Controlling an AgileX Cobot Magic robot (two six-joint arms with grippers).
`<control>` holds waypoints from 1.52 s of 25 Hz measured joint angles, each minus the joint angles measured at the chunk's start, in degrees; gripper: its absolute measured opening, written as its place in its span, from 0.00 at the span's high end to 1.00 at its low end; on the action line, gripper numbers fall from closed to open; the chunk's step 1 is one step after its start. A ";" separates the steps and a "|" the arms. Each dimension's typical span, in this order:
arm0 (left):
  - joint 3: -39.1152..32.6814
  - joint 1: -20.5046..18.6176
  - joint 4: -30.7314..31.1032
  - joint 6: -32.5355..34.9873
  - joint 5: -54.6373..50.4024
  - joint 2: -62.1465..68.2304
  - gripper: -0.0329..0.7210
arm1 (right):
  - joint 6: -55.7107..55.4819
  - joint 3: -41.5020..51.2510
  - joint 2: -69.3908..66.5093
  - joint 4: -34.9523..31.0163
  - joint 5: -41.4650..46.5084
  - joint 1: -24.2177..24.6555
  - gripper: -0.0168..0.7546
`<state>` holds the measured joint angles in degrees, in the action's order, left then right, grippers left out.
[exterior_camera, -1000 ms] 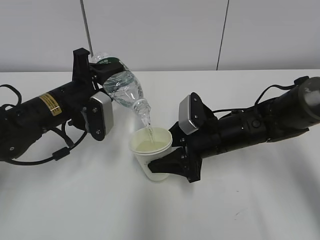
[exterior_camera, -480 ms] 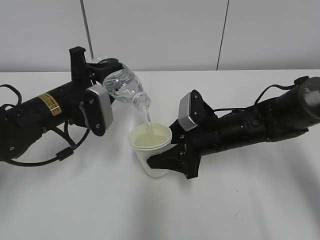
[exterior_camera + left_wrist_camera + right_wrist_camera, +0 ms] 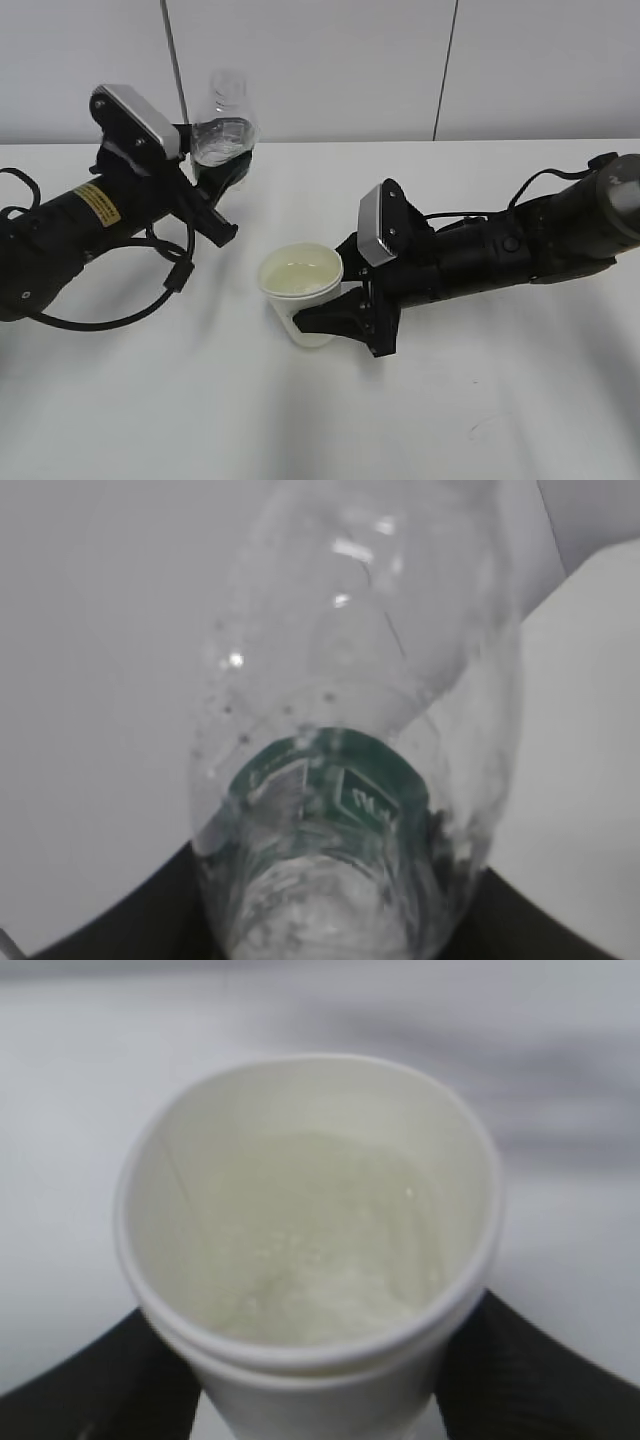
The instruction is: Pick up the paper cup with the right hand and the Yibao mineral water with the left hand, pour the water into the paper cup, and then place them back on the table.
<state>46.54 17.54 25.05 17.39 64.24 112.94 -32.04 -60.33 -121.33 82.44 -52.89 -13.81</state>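
My left gripper, on the arm with the yellow label, is shut on the Yibao mineral water bottle and holds it upright and raised at the back left; the clear bottle with its green label fills the left wrist view. My right gripper is shut on the white paper cup near the middle, just above the table. The cup holds water, also seen in the right wrist view. The black fingers clasp the cup on both sides.
A pale wall with dark vertical seams stands behind the table's far edge. Black cables trail by the left arm. The right arm lies across the right half of the table.
The left gripper has turned the bottle from tilted over the cup to upright and drawn it back to the left. The stream of water has stopped. The cup and right gripper have hardly moved.
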 joint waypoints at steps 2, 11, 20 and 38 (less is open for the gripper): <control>0.00 -0.38 0.02 -9.95 0.00 0.00 0.52 | 0.13 0.00 0.00 -1.07 -0.11 0.00 0.33; 0.00 -8.86 15.35 -36.08 0.00 0.00 0.52 | 0.49 0.88 0.00 -6.73 0.36 1.01 0.33; 0.00 -10.06 32.45 -43.04 -0.07 0.00 0.52 | 13.92 9.74 0.19 -27.43 -1.77 4.33 0.34; 0.11 -4.99 39.10 -40.78 0.28 7.18 0.52 | 37.69 20.80 0.32 -66.89 -10.97 4.90 0.34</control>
<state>46.65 12.55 64.14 -23.39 64.52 120.12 5.65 -39.53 -121.01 15.55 -63.85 -8.91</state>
